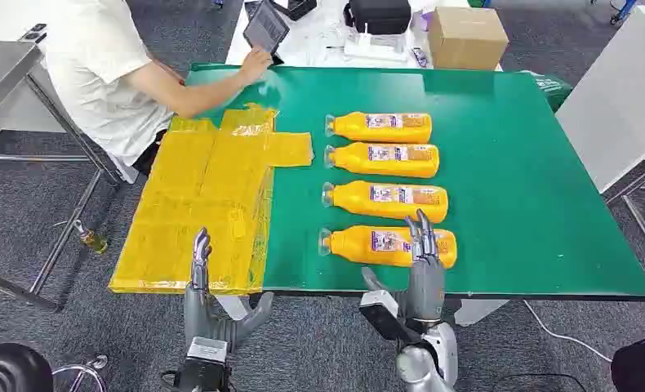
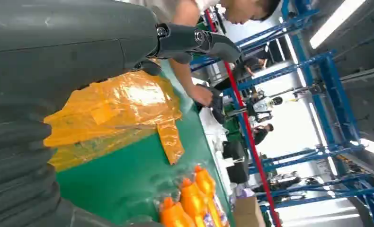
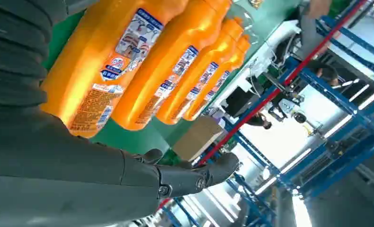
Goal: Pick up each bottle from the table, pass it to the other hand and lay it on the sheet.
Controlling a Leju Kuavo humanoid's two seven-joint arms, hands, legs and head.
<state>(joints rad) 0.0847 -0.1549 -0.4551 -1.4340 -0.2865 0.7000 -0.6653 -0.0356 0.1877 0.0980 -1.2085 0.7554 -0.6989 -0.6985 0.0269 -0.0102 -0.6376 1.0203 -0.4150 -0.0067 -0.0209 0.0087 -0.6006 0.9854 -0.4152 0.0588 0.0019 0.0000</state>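
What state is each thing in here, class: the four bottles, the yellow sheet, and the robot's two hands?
Nearest bottle: lying on its side on the green table, not gripped.
Other three bottles: lying on their sides in a row beyond it, untouched.
Yellow sheet: spread flat at the table's left, nothing on it.
Left hand: open, holding nothing, at the sheet's near edge.
Right hand: open, fingers raised at the nearest bottle.

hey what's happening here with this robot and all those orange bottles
A humanoid robot stands at a green table where four orange bottles lie in a row beside a yellow sheet. Its right hand is raised with fingers apart at the nearest bottle, not yet gripping it. Its left hand is open at the sheet's near edge, holding nothing. No bottle lies on the sheet. A person sits at the far corner, touching a tablet.
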